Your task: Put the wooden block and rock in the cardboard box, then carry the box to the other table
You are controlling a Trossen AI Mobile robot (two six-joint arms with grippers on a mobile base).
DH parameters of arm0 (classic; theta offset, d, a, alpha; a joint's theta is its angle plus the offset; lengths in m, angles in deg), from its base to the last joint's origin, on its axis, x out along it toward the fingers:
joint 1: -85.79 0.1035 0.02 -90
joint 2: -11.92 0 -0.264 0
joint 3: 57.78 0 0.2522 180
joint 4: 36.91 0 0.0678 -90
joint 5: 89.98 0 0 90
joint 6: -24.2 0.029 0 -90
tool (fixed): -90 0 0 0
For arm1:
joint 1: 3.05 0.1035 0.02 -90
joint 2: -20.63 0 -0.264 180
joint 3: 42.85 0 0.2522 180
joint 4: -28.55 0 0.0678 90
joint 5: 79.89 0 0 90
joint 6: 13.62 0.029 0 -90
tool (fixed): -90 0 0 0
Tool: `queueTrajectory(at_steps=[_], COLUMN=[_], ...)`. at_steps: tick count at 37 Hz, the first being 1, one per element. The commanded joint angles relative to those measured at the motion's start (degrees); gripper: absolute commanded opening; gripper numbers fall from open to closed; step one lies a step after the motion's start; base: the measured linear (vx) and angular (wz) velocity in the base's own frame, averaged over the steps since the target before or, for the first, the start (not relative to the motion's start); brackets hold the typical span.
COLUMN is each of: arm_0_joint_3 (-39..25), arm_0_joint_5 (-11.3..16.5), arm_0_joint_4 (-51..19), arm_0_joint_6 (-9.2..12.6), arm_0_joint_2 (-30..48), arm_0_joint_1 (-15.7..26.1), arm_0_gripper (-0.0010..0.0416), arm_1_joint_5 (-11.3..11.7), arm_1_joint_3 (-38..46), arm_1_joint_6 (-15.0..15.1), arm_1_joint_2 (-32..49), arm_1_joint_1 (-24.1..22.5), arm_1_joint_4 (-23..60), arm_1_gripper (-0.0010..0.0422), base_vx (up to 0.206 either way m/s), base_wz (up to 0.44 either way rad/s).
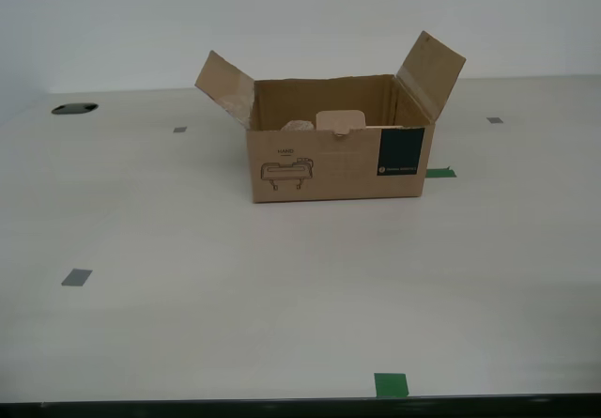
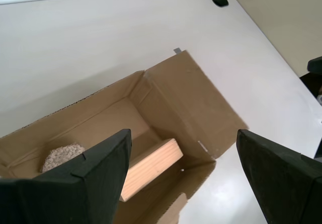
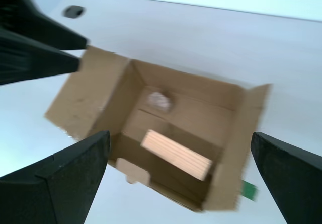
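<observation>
The cardboard box (image 1: 338,141) sits a little above the middle of the exterior view, on a smooth off-white tabletop (image 1: 235,296), both side flaps standing up and splayed outward. The wooden block (image 2: 151,167) and the rock (image 2: 61,155) already lie inside it, apart from each other on the box floor; from the front only their tops peek over the rim.

Both arms hang above the box. The first gripper (image 3: 178,171) has its jaws spread wide with nothing between them, and the second gripper (image 2: 183,168) is just as wide and just as empty.

The risk now, as I judge it, lies in the lift. The flaps are thin and loose; jaws closing on a flap rather than a wall could fold it, and uneven lifting would tip the box so the block slides or the rock rolls.

Grey tape squares (image 1: 77,277) and green tape marks (image 1: 391,384) dot the tabletop, a dark cable hole (image 1: 74,109) sits at the exterior view's upper left, and a plain pale wall stands behind.
</observation>
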Motion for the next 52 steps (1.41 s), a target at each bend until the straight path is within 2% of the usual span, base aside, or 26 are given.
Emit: queueTrajectory(at_steps=[1, 8, 15, 27, 30, 36, 44, 52], arm_0_joint_3=[-4.2, -10.2, -13.8, -13.5, -12.5, -10.8, -9.2, -8.3], arm_0_joint_5=[-3.1, -3.1, -3.1, -3.4, -3.4, -3.3, -3.3, -3.3], arm_0_joint_4=[-4.8, -9.0, -11.8, -14.7, -15.8, -16.4, -16.5, -17.2], arm_0_joint_6=[0.0, 0.0, 0.0, 0.0, -0.1, -0.2, -0.2, -0.2], arm_0_joint_2=[0.0, 0.0, 0.0, 0.0, 0.0, 0.0, 0.0, 0.0], arm_0_joint_1=[-0.1, -0.1, -0.1, -2.2, -2.8, -3.0, -3.0, -3.0], arm_0_gripper=[0.0389, 0.0389, 0.039, 0.0389, 0.039, 0.0389, 0.039, 0.039], arm_1_joint_5=[0.0, 0.1, 0.0, 0.1, 0.9, 6.3, 6.6, 6.6], arm_1_joint_3=[2.9, 6.3, 6.6, 6.4, 6.4, 6.3, 3.5, -4.1], arm_1_joint_6=[-0.3, 0.1, 0.3, 3.9, 5.0, 7.3, 7.7, 8.0], arm_1_joint_2=[0.0, 0.0, 0.0, 0.0, 0.0, 0.0, 0.0, 0.0], arm_1_joint_1=[0.3, 1.2, 5.0, 13.4, 14.6, 15.1, 15.3, 16.0], arm_1_joint_4=[3.7, 9.4, 13.2, 21.2, 24.2, 27.9, 28.0, 24.7], arm_1_gripper=[0.0289, 0.029, 0.0291, 0.0291, 0.0291, 0.0291, 0.0291, 0.0291], base_vx=[0.0, 0.0, 0.0, 0.0, 0.0, 0.0, 0.0, 0.0], base_wz=[0.0, 0.0, 0.0, 0.0, 0.0, 0.0, 0.0, 0.0])
